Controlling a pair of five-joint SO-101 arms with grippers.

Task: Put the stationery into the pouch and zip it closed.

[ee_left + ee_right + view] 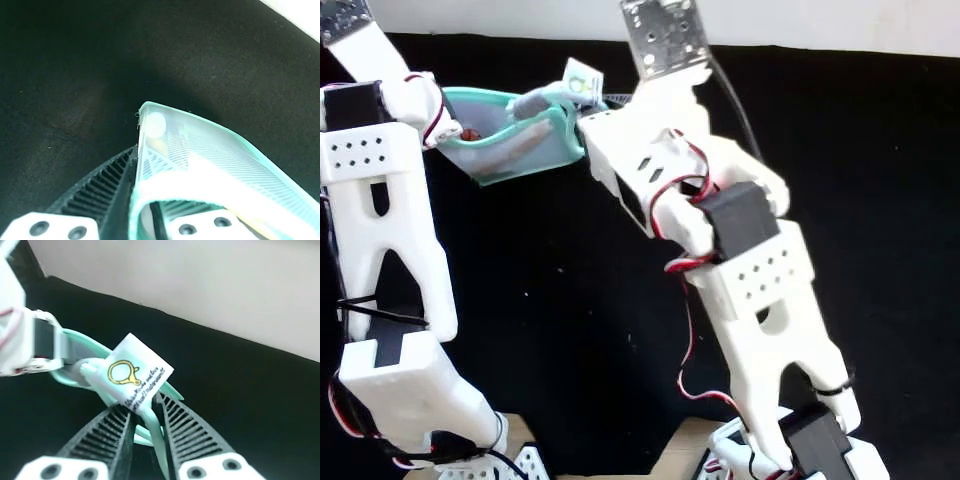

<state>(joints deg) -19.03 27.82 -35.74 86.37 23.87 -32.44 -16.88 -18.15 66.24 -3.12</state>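
The teal-edged pouch [515, 145] with a see-through wall hangs above the black table, held by the left arm. Through its wall I see a pale long item [505, 150], and a grey item [533, 102] sits at its top edge. My left gripper [445, 128] is shut on the pouch's left end; in the left wrist view the striped clear wall [200, 160] runs between that gripper's [145, 210] ribbed fingers [100, 192]. My right gripper [583, 118] is shut on a thin teal item over the pouch's right end. The teal item [150, 432] and a white tag [135, 375] stand between that gripper's [147, 410] fingers [182, 432].
A black cloth [880, 200] covers the table, with a white wall strip [820, 25] behind its far edge. The left arm's white links [390, 250] and the right arm's links [760, 290] cross the near half. Cardboard [680, 450] lies at the front edge.
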